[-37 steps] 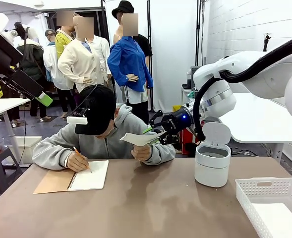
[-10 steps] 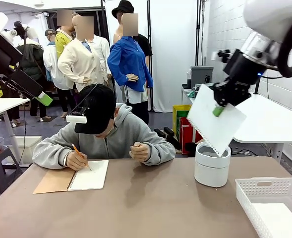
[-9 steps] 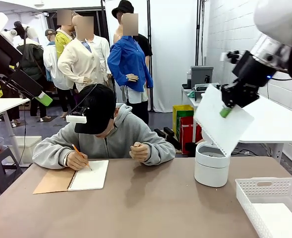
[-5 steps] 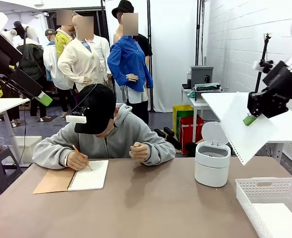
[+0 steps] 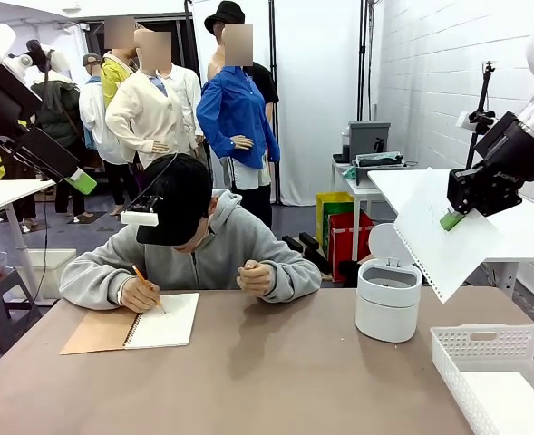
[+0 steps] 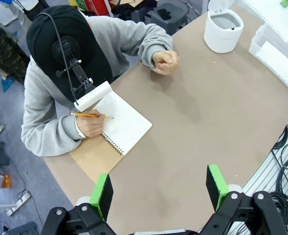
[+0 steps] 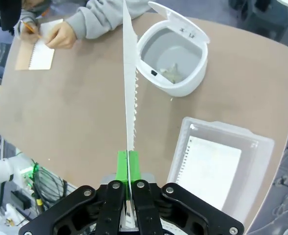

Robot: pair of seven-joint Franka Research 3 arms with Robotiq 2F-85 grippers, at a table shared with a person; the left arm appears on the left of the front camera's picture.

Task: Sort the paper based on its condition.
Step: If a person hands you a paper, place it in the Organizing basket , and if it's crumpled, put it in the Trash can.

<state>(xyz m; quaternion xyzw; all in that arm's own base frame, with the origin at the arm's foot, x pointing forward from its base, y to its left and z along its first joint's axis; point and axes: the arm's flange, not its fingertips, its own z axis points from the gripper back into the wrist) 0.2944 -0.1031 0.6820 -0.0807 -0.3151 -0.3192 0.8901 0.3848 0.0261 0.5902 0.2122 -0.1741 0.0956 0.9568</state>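
Brown desk (image 5: 267,372) fills the foreground of a workshop room, with a person (image 5: 194,258) seated at its far side. On the left, the left end effector (image 6: 159,188) hangs high above the desk, its green-padded fingers spread wide and empty. Below it, the person's hand (image 5: 141,296) holds a pencil (image 5: 149,290) to an open spiral notebook (image 5: 162,322). Right of centre stands a round white bin (image 5: 388,308) with its lid tipped open. Above and just right of the bin, the right end effector (image 5: 450,216) is clamped on a white sheet of paper (image 5: 439,245), which hangs tilted in the air. At the far right, a white basket (image 5: 484,349) sits on the desk with a second sheet (image 7: 210,169) lying flat inside.
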